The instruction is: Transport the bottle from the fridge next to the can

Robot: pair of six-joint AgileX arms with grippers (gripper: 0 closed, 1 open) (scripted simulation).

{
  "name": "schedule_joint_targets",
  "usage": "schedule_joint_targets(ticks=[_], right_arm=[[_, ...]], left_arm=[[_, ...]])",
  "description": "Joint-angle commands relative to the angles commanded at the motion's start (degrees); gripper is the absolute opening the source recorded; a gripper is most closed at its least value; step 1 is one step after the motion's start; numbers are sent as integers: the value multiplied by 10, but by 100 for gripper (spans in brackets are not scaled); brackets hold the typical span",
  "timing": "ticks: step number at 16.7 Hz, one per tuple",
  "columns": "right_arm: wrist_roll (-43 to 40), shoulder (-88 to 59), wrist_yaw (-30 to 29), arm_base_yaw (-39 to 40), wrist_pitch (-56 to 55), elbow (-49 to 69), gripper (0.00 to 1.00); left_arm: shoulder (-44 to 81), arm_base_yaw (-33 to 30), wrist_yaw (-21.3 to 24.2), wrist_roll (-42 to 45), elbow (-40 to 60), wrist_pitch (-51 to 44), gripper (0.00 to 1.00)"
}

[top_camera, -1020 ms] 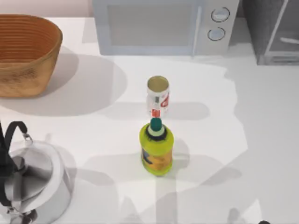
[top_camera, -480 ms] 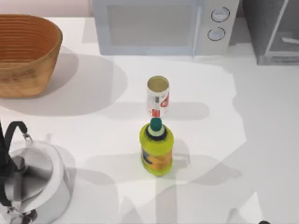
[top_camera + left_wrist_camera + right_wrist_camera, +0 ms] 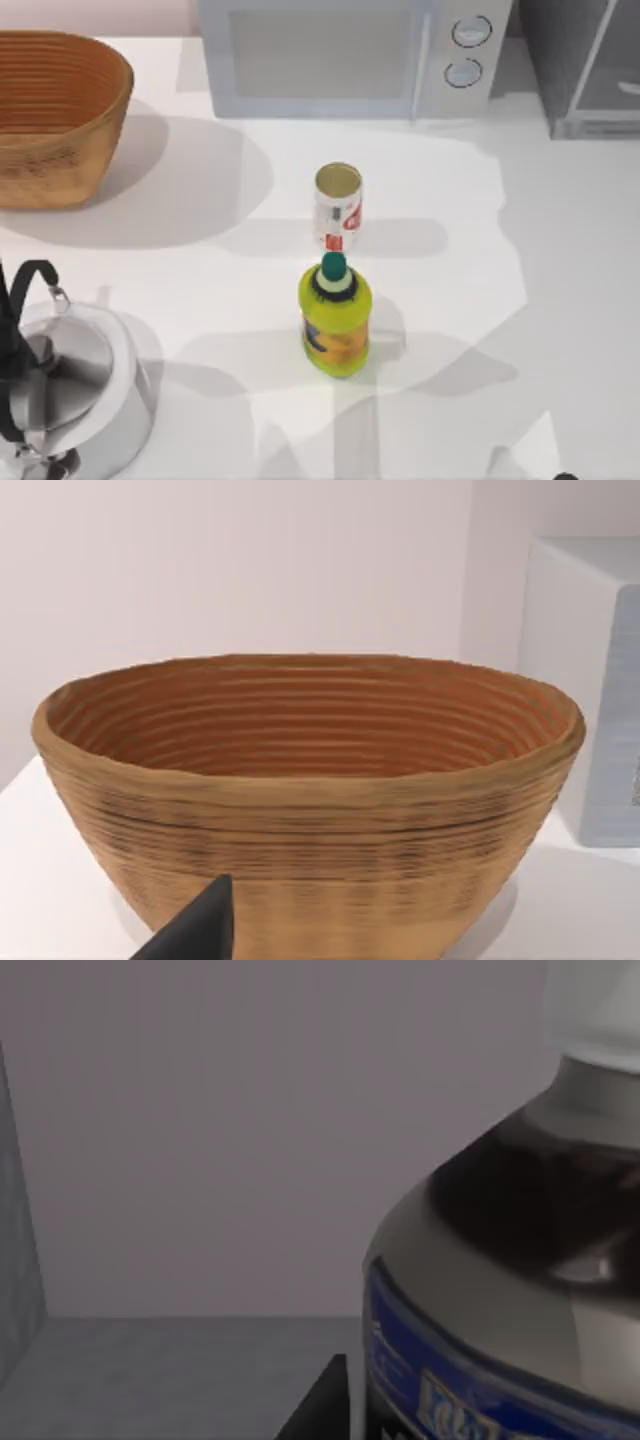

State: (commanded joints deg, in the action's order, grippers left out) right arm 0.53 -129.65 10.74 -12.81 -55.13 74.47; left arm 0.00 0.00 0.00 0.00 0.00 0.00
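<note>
Pick-up stage: the right gripper (image 3: 322, 1405) is reaching inside the fridge (image 3: 585, 70), far right, close beside the bottle (image 3: 500, 1290); jaw state cannot be told. Next: clamp, withdraw toward the can (image 3: 338, 208) mid-table.

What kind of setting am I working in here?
Probably a rendered kitchen counter: a white microwave at the back, a grey fridge beside it, and a steel kettle on the white table.

can (image 3: 338, 207) behind stout bottle (image 3: 335, 318) (not touching), microwave (image 3: 352, 55) beyond
</note>
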Motion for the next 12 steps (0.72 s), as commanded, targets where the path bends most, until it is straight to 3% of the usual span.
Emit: schedule_joint_targets(ticks=[3,12], right_arm=[[0,0,0,0,0,0,2],[1,1,0,-2,0,0,0]], left_arm=[[0,0,0,0,0,0,100],[0,0,0,0,0,0,100]])
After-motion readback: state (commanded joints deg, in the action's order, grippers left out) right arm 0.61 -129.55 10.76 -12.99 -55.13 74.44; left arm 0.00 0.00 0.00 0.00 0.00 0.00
